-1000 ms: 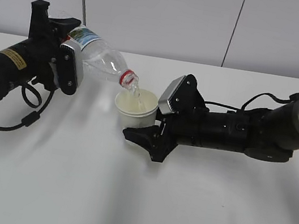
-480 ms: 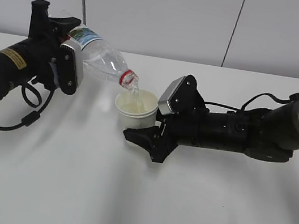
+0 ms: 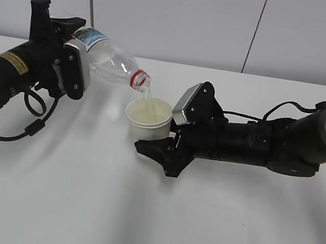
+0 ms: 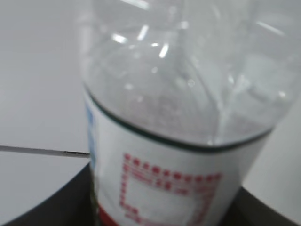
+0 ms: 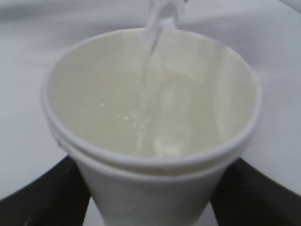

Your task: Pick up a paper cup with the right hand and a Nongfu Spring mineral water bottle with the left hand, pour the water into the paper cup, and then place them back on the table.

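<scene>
My left gripper point(image 3: 66, 65) is shut on the clear water bottle point(image 3: 107, 61), tilted mouth-down to the right, its red neck ring over the paper cup point(image 3: 147, 118). A thin stream of water point(image 3: 147, 95) falls from the mouth into the cup. In the left wrist view the bottle point(image 4: 178, 113) fills the frame, held between dark fingers at the bottom corners. My right gripper point(image 3: 157, 147) is shut on the off-white cup and holds it upright above the table point(image 3: 146, 219). In the right wrist view the cup point(image 5: 150, 141) holds water point(image 5: 150, 127) and the stream enters at top.
A grey panelled wall point(image 3: 230, 20) stands behind the table's far edge. The right arm point(image 3: 272, 143) lies low across the right half of the table, with a black cable looping near it. The left arm's cable loop point(image 3: 26, 118) hangs close to the tabletop.
The left gripper has raised the bottle slightly and lessened its tilt; the neck sits higher above the cup and the stream is thinner. The right arm and cup have not moved.
</scene>
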You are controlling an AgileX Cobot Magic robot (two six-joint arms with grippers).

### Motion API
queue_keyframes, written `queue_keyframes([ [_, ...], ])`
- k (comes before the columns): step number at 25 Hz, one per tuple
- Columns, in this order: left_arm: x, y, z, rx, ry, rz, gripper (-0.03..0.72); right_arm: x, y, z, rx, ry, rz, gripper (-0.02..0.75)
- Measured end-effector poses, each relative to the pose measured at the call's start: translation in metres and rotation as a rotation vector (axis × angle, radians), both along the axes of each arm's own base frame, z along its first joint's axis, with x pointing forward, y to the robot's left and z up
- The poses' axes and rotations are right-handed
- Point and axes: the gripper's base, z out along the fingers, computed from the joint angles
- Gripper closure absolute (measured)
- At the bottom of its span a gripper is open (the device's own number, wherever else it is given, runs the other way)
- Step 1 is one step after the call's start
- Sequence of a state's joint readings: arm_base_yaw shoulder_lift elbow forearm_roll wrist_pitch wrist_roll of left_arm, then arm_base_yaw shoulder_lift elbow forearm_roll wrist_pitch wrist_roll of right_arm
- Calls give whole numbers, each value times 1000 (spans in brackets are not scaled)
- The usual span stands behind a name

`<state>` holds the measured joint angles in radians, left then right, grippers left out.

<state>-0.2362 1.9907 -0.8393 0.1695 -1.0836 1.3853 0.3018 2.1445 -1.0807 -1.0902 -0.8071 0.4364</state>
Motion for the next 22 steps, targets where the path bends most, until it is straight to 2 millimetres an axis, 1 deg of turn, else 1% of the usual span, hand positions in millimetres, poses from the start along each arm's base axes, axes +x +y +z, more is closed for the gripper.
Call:
queue_keyframes([
  [4, -1, -3, 0, -115, 42, 17, 318, 1, 1, 3, 36, -3, -6, 213],
  [9, -11, -15, -6, -238, 126, -8, 318, 4, 1, 8, 90, -34, -35, 213],
  [12, -14, -17, -10, -347, 187, 5, 318, 6, 0, 10, 101, -50, -60, 213],
  [17, -14, -15, -10, -676, 300, 55, 318, 10, -2, 12, 124, -67, -116, 213],
  [22, -13, -14, -11, -985, 417, 73, 318, 18, -7, 16, 153, -109, -220, 213],
])
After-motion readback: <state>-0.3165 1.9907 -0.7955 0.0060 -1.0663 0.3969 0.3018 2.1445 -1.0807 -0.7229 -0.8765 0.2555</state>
